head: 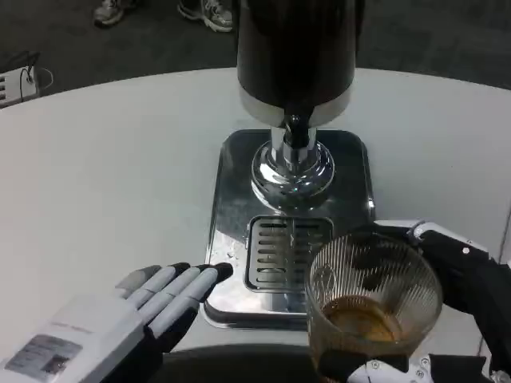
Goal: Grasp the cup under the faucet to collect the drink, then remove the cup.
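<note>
Where the frame's lower edge cuts it off, the right robot hand (447, 303) wraps its black and white fingers around a ribbed glass cup (374, 307), holding it in front of the drip grate (281, 251), clear of the faucet (294, 144). Amber drink lies in the cup's bottom; its base is hidden. The left robot hand (140, 315) hovers flat with fingers extended together, tips above the steel tray's edge, holding nothing. Farther back on the white bench (104, 159) stands the dark dispenser (295, 48), top cropped.
</note>
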